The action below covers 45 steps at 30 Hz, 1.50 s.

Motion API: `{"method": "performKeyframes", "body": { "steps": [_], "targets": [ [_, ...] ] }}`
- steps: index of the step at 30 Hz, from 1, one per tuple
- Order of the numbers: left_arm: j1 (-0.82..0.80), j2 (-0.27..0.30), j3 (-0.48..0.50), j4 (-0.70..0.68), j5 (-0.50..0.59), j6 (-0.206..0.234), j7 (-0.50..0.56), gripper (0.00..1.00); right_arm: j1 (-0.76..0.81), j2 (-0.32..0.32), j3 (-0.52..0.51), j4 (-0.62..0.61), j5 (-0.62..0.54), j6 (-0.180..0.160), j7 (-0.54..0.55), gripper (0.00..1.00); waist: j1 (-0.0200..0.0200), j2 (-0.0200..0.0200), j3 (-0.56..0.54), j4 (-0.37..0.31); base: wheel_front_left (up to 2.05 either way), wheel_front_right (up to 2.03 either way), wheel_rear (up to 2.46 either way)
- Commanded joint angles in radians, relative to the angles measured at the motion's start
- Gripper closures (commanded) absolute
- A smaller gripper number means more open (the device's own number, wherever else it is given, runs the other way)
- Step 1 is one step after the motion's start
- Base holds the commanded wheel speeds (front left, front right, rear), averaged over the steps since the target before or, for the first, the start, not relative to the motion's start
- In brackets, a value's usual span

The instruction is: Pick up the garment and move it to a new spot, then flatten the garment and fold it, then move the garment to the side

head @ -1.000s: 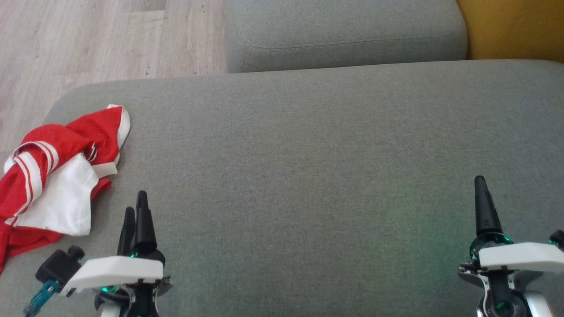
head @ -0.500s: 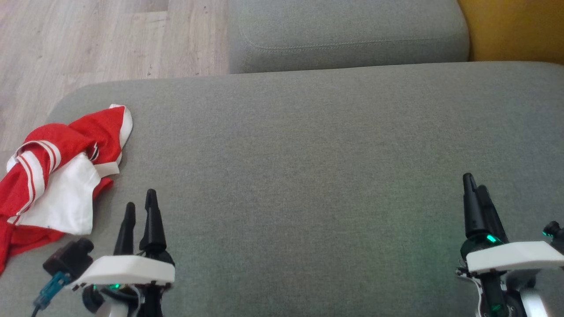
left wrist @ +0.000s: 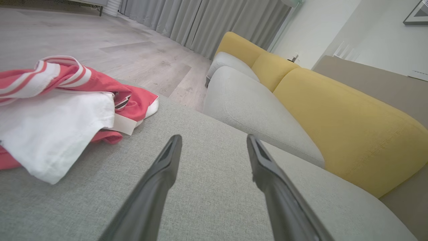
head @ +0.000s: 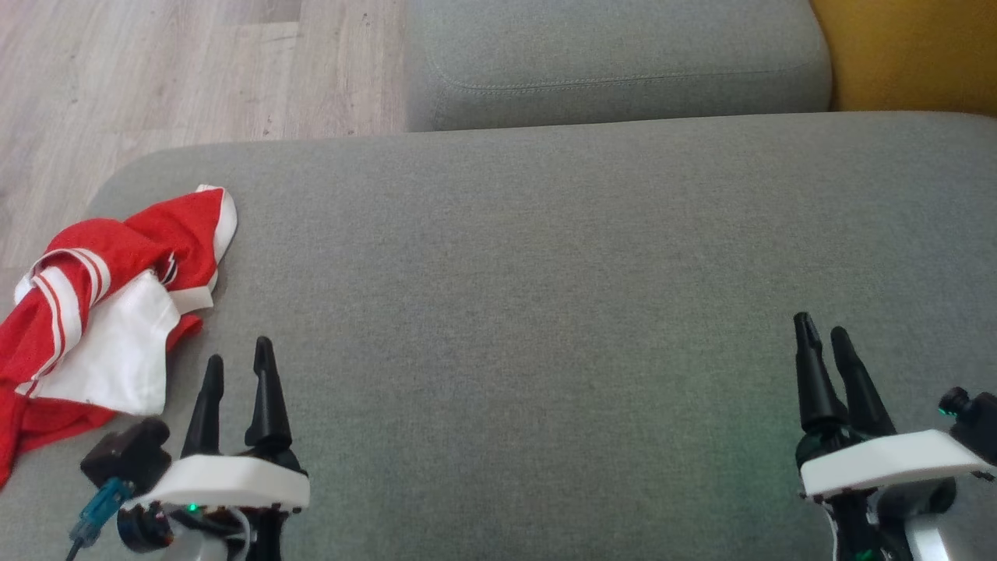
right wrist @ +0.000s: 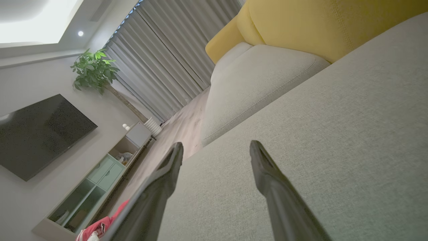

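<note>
The red-and-white garment (head: pixel 101 312) lies crumpled at the left end of the grey sofa seat (head: pixel 545 257); the left gripper (head: pixel 238 352) hovers just beside it, fingers spread and empty, the right gripper (head: pixel 821 327) likewise, well apart at the right

I see the red-and-white striped jersey (head: pixel 101 312) lying crumpled in a heap at the grey cushion's (head: pixel 545 273) left edge.
</note>
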Motion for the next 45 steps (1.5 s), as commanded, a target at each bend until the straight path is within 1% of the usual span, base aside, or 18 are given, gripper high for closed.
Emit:
{"method": "performKeyframes", "body": {
  "steps": [1,11,19,29,45],
  "targets": [
    [-0.053,0.02,0.01,-0.033,0.032,0.008,-0.014,0.0,-0.019,-0.017,0.02,-0.046,-0.035,0.0,-0.009,0.0,0.0,0.0,0.0,0.0,0.0,0.0,0.0],
    [-0.048,0.032,0.007,-0.043,0.126,0.019,-0.044,0.0,-0.006,-0.015,0.034,-0.07,-0.148,-0.001,-0.007,0.0,0.0,0.0,-0.002,0.002,0.0,0.0,0.0],
    [-0.044,0.041,0.002,-0.025,0.211,0.02,-0.067,0.0,0.005,-0.011,0.043,-0.088,-0.237,-0.001,-0.002,0.0,0.0,0.0,-0.006,0.002,0.0,0.0,0.0],
    [-0.042,0.048,-0.005,0.022,0.298,0.016,-0.094,0.0,0.018,-0.006,0.052,-0.112,-0.336,-0.001,0.003,0.0,0.0,0.0,-0.009,0.004,0.0,0.0,0.0],
    [-0.054,0.058,-0.021,0.113,0.461,0.039,-0.145,0.0,0.043,0.013,0.046,-0.147,-0.53,-0.001,0.006,0.0,0.0,0.0,-0.015,0.01,0.0,0.0,0.0]
  ]
}}
